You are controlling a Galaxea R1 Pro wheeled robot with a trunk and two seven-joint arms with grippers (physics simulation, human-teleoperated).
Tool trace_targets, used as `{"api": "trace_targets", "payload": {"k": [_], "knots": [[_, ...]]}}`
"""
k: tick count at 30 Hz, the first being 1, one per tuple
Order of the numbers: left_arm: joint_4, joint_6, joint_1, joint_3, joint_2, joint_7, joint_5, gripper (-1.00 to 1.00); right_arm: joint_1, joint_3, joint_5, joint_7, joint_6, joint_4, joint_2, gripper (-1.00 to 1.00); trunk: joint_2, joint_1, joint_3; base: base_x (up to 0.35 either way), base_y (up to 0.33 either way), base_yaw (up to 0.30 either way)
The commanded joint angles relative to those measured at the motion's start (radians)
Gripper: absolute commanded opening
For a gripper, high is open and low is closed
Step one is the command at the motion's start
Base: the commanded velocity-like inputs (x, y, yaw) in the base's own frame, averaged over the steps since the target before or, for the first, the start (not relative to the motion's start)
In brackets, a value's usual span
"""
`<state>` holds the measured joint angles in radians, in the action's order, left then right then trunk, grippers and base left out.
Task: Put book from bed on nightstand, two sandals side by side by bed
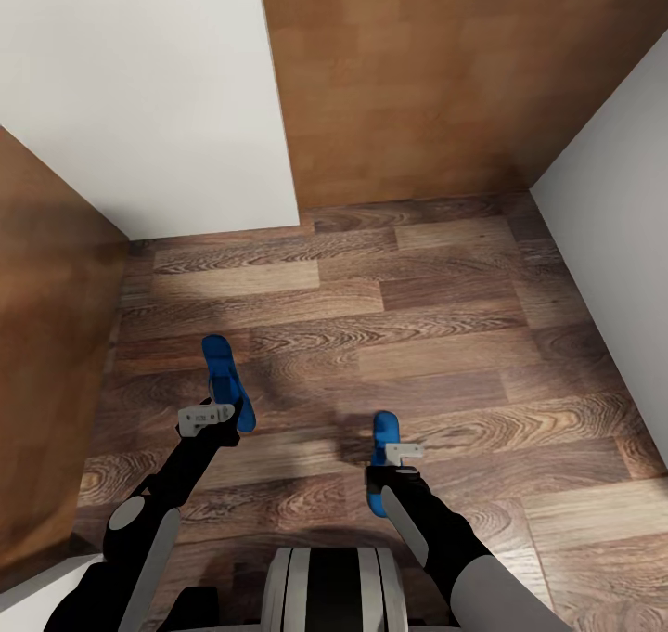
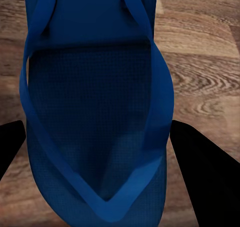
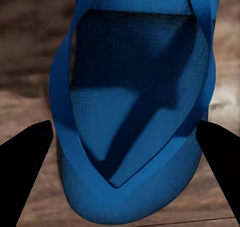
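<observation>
Two bright blue sandals are over the wood-plank floor (image 1: 436, 335). My left gripper (image 1: 221, 425) is shut on the left sandal (image 1: 221, 372), which sticks out forward past the fingers. In the left wrist view that sandal (image 2: 95, 102) lies strap side up between the black fingers (image 2: 202, 177), which touch both its edges. My right gripper (image 1: 394, 470) is shut on the right sandal (image 1: 383, 426). The right wrist view has this sandal (image 3: 135, 112) pressed between the fingers (image 3: 25, 162). Shadows on the floor beside each sandal suggest both are lifted. The bed, book and nightstands are out of view.
A white wall (image 1: 148, 84) rises ahead on the left, with a brown wooden panel (image 1: 445, 75) beside it. Another brown surface (image 1: 46, 335) stands close at the left and a white wall (image 1: 622, 261) at the right. Open floor lies ahead between them.
</observation>
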<state>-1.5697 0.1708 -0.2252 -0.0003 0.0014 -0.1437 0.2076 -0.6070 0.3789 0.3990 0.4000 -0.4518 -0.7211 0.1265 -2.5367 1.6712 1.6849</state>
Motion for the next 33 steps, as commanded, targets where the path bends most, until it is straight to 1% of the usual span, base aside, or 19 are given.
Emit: {"api": "trace_targets", "payload": {"k": [1, 19, 33], "knots": [[-0.001, 0.007, 0.000, 0.000, 0.000, -0.002, 0.010, -1.00, 0.000, 0.005, 0.014, 0.010, -0.001, -0.001, -0.001, -1.00, 0.000, 0.000, 0.001, 0.000, 0.000, 0.000], [-0.001, 0.008, 0.000, 0.000, 0.000, -0.002, 0.010, -1.00, 0.000, 0.005, 0.014, 0.010, -0.001, -0.002, -0.001, -1.00, 0.000, 0.000, 0.001, 0.000, 0.000, 0.000], [-0.001, 0.010, 0.000, 0.000, 0.000, -0.002, 0.009, -1.00, 0.000, 0.005, 0.014, 0.010, -0.001, -0.002, -0.001, -1.00, 0.003, -0.006, -0.054, 0.000, 0.000, 0.000]]}}
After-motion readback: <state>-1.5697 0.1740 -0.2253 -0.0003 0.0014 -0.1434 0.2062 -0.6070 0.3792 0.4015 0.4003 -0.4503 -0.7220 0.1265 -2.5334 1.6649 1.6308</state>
